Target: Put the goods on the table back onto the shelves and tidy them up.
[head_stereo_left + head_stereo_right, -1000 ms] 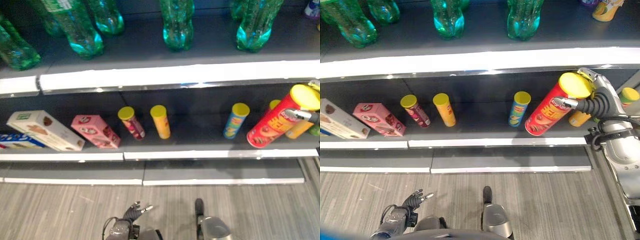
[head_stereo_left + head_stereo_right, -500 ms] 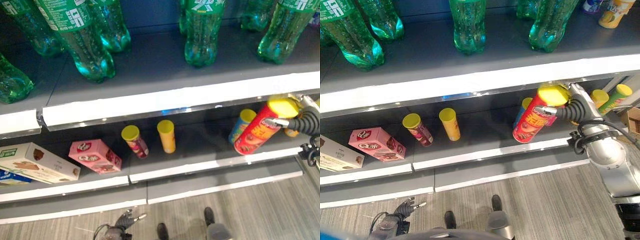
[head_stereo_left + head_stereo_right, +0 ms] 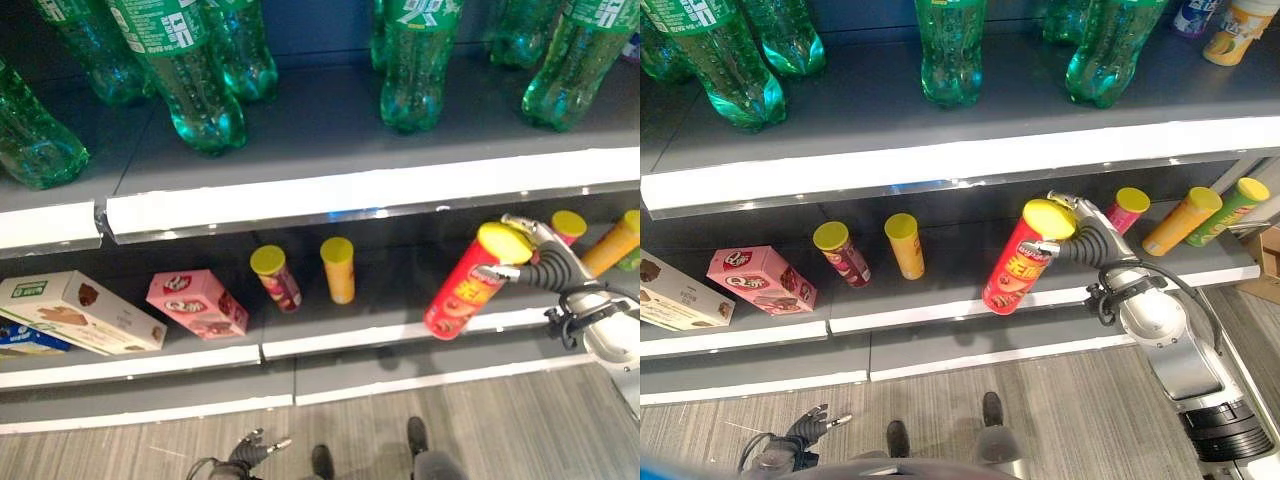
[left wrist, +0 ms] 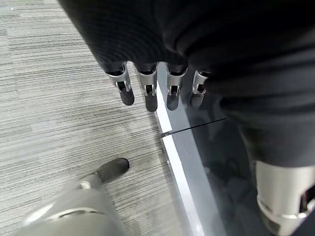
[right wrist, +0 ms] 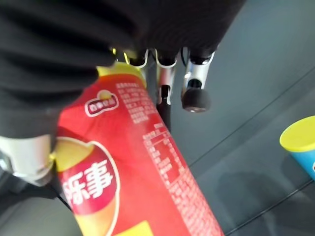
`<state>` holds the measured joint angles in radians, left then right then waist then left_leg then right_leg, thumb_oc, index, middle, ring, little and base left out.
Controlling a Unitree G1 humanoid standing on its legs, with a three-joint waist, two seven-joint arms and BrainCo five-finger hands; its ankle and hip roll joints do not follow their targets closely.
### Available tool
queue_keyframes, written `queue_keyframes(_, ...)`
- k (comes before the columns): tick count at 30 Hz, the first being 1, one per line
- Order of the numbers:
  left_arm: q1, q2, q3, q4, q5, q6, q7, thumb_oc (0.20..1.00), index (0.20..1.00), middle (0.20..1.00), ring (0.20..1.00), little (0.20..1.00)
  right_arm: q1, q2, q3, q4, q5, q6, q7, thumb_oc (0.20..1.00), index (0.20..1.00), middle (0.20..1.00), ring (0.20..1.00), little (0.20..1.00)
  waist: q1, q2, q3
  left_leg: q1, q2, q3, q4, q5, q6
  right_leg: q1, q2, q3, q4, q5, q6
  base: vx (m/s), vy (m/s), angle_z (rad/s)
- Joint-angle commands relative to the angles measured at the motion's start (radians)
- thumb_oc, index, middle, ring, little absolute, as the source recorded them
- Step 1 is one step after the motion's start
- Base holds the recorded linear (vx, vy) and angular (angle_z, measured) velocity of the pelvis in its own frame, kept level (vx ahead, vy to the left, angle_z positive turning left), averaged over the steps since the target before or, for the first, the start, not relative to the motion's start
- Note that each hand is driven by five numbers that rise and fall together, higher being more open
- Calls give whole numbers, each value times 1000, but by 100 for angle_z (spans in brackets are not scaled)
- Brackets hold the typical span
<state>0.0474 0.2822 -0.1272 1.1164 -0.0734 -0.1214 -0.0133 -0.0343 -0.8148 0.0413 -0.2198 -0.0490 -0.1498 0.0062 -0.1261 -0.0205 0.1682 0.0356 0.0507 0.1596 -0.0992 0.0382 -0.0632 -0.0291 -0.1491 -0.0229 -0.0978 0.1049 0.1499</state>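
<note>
One red can (image 3: pixel 1015 268) is being carried by the right hand (image 3: pixel 1072 228), fingers curling round its upper end just under the yellow lid, the can tilting with its base down over the front lip of the lower shelf (image 3: pixel 940 310).

Step in hand, by judgement: placing the can among the snack tubes. The next move is calling for righting it and setting its base inside the lip.

Open room is lying between the orange tube (image 3: pixel 905 245) and the pink tube (image 3: pixel 1127 210). The upper shelf's edge (image 3: pixel 940 160) is sitting close above the lid, limiting lift.

The left hand (image 4: pixel 157 93) is hanging low over the floor, fingers relaxed and holding nothing.
</note>
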Motion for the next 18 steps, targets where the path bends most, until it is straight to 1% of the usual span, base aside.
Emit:
queue_keyframes(1,-54,50,0,27,33,-11,14,1000,1000,1000,1000,1000,-57,43,-26,-30,-16,-30,-16,200,200,200,200,200,38,-32,14,65,-25,24,12,-110,18,-114,-53,9,94,45,59,-80,21,7)
queue_keyframes(2,-65,54,-7,23,28,-10,14,1000,1000,1000,1000,1000,-59,59,-4,-1,-32,-22,-19,200,200,200,200,200,31,-24,34,58,-23,10,12,-107,21,-145,-36,75,143,28,65,-79,-12,13)
queue_keyframes(3,-75,58,-17,11,19,-10,20,1000,1000,1000,1000,1000,-86,74,34,47,-71,-11,-33,200,200,200,200,200,34,-18,42,49,-20,-2,12,-105,21,-153,-20,135,152,13,64,-49,-28,14)
queue_keyframes(4,-75,58,-16,11,19,-10,20,1000,1000,1000,1000,1000,-88,74,36,50,-72,-12,-34,200,200,200,200,200,34,-18,42,49,-20,-1,12,-105,20,-154,-20,136,153,13,64,20,-83,11)
queue_keyframes(5,-78,62,-27,-6,7,-11,25,1000,1000,1000,1000,1000,-129,70,74,103,-153,4,-64,200,200,200,200,200,51,-16,41,43,-16,-11,12,-101,18,-148,-24,131,134,12,56,37,-94,6)
queue_keyframes(7,-82,65,-47,-35,-8,-16,36,1000,1000,1000,1000,1000,-180,64,103,150,-221,9,-113,200,200,200,200,200,71,-14,44,30,-18,-26,12,-96,12,-134,-34,101,102,8,48,32,-112,4)
queue_keyframes(8,-82,65,-47,-36,-8,-15,36,1000,1000,1000,1000,1000,-184,64,106,154,-222,8,-116,200,200,200,200,200,68,-13,44,30,-18,-28,12,-96,12,-133,-34,99,100,8,48,-8,-83,9)
queue_keyframes(10,-85,59,-61,-55,-21,-17,37,1000,1000,1000,1000,1000,-233,42,128,217,-306,26,-164,200,200,200,200,200,82,-4,48,11,-15,-48,12,-84,4,-120,-41,67,72,7,46,4,-122,21)
queue_keyframes(11,-82,48,-85,-62,-16,-18,38,1000,1000,1000,1000,1000,-262,19,132,273,-393,42,-222,200,200,200,200,200,95,7,48,3,-11,-60,14,-81,-2,-110,-45,43,61,4,44,28,-122,33)
queue_keyframes(12,-82,47,-85,-62,-16,-18,39,1000,1000,1000,1000,1000,-264,18,135,277,-394,41,-224,200,200,200,200,200,92,8,48,2,-11,-62,14,-81,-2,-109,-44,40,60,4,43,25,-95,37)
queue_keyframes(14,-76,34,-114,-79,0,-21,36,1000,1000,1000,1000,1000,-289,7,140,333,-463,57,-274,200,200,200,200,200,99,24,48,-1,-11,-70,17,-81,-4,-97,-51,20,57,-1,43,15,-33,35)
queue_keyframes(18,-76,33,-114,-80,0,-20,36,1000,1000,1000,1000,1000,-292,7,143,337,-464,56,-277,200,200,200,200,200,97,25,48,-1,-10,-72,17,-81,-4,-95,-51,18,56,-1,43,3,-3,25)
